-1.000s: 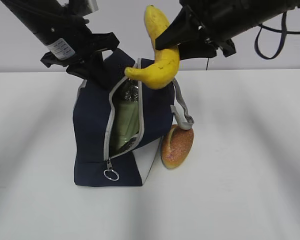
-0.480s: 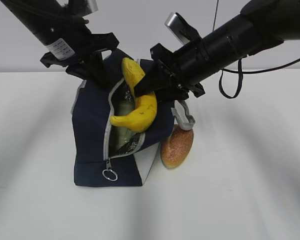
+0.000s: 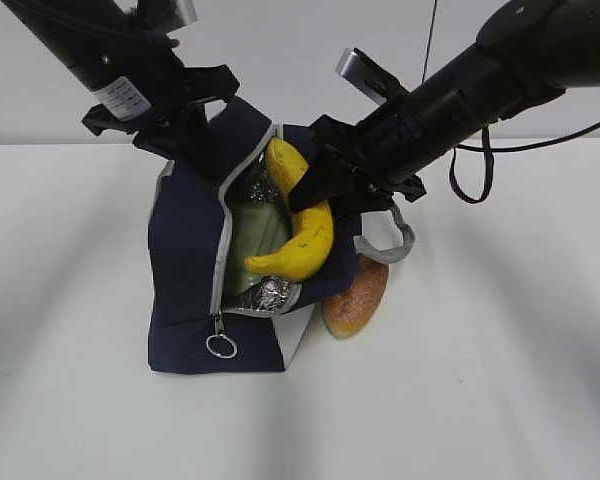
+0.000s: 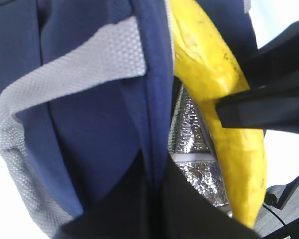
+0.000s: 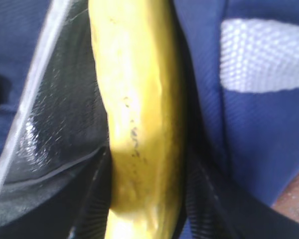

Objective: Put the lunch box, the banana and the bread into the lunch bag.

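Note:
The navy lunch bag [image 3: 185,280] stands on the table with its zipper open and foil lining [image 4: 194,164] showing. My left gripper [image 3: 195,135] is shut on the fabric edge of the bag [image 4: 99,129] at the top of the opening, holding it apart. My right gripper [image 3: 315,190] is shut on the yellow banana [image 3: 305,230], whose lower half lies in the opening. The banana [image 5: 139,114] fills the right wrist view between the dark fingers. The pale green lunch box [image 3: 252,235] shows inside the bag behind the banana. The bread [image 3: 355,295] lies on the table against the bag's right side.
A grey strap handle [image 3: 385,245] hangs off the bag's right side above the bread. The zipper's ring pull [image 3: 221,346] dangles at the bag's lower front. The white table [image 3: 500,380] stretches all around, and the right arm's cable [image 3: 470,170] loops behind it.
My right gripper has carried the banana down and to the left, from above the bag into its opening. The left gripper has kept its hold on the bag's edge.

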Robot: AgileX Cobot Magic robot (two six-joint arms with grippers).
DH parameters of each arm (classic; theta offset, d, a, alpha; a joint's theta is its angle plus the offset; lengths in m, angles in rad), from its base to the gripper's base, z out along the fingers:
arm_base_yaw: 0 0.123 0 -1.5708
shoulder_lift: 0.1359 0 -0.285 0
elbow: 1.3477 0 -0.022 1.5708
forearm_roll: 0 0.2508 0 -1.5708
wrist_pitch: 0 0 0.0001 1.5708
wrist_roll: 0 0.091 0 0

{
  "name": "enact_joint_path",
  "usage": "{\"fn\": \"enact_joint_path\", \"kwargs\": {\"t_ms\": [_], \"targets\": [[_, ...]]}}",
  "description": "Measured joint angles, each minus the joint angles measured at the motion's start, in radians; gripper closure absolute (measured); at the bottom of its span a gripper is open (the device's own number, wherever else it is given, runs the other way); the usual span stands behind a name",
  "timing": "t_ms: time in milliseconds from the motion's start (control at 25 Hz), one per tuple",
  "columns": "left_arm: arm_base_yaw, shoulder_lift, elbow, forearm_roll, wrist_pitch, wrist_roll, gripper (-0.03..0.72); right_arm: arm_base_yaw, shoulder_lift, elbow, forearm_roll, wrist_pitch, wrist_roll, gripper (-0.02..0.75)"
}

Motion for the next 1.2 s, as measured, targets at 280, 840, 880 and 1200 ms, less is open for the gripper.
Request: {"fn": "enact_joint_path", "kwargs": {"t_ms": [280,840,880,1200], "targets": [[0.000,0.000,0.000,-0.021,0.000,0.000,0.691,0.000,0.009,-0.026,-0.002,-0.044,0.008,0.428],[0.000,0.000,0.000,-0.074,-0.001,0.000,0.691,0.054,0.091,-0.108,-0.002,-0.075,0.012,0.428],[0.000,0.000,0.000,-0.075,-0.001,0.000,0.691,0.055,0.091,-0.112,0.000,-0.079,0.012,0.425],[0.000,0.000,0.000,-0.075,0.000,0.000,0.691,0.057,0.093,-0.124,0.043,-0.053,0.012,0.172]]}}
